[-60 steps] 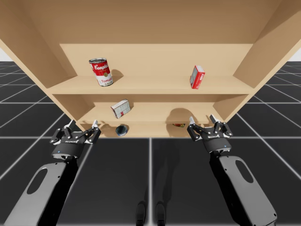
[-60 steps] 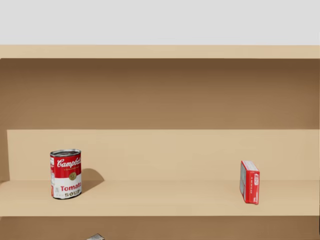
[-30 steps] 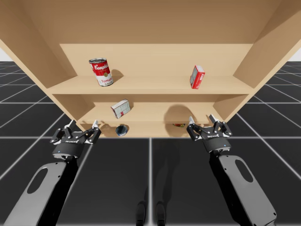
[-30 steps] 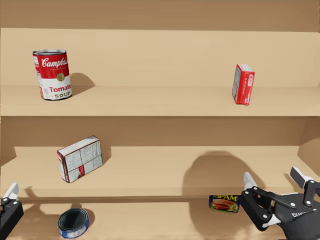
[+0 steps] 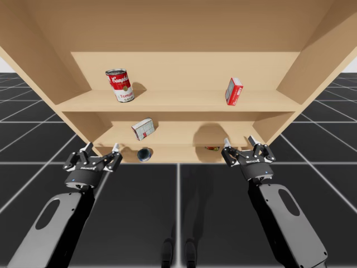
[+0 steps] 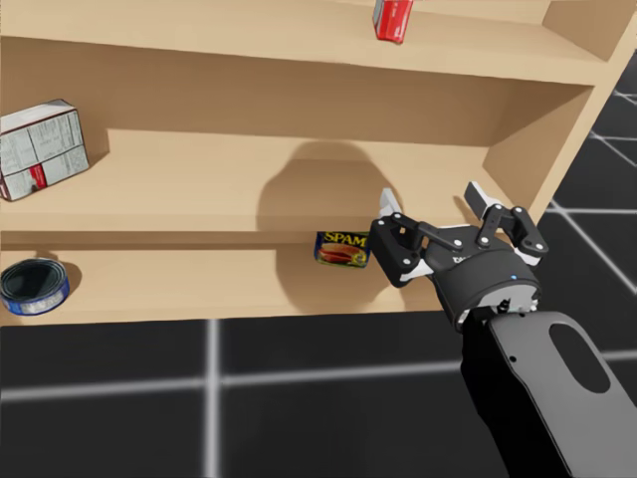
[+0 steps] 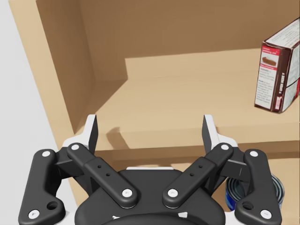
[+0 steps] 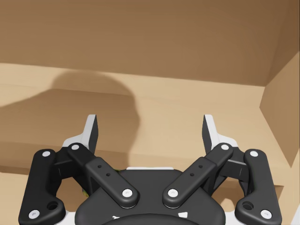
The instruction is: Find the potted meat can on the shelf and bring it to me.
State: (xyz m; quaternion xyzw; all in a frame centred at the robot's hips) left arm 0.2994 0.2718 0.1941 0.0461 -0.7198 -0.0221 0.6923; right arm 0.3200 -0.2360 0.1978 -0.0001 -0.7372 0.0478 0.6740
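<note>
The potted meat can (image 6: 343,248) is a small blue and yellow rectangular tin lying on the lowest shelf, also seen as a small speck (image 5: 211,148) in the high view. My right gripper (image 6: 431,199) is open just to the right of the can and slightly above it, in front of the shelf edge, not touching it. From above, the right gripper (image 5: 239,142) hovers at the shelf front. In its own wrist view the right gripper (image 8: 150,133) faces the middle shelf board. My left gripper (image 5: 102,148) is open at the left end of the shelf, holding nothing (image 7: 150,133).
A red and white soup can (image 5: 119,85) and a red box (image 5: 234,91) stand on the top shelf. A white and red box (image 6: 38,147) sits on the middle shelf. A blue round can (image 6: 32,284) lies on the lowest shelf. The shelf's right wall (image 6: 542,129) is close behind my right gripper.
My head has turned down and to the right, bringing the lowest shelf and the right gripper into view. The left gripper has shifted slightly right. The right gripper has hardly moved.
</note>
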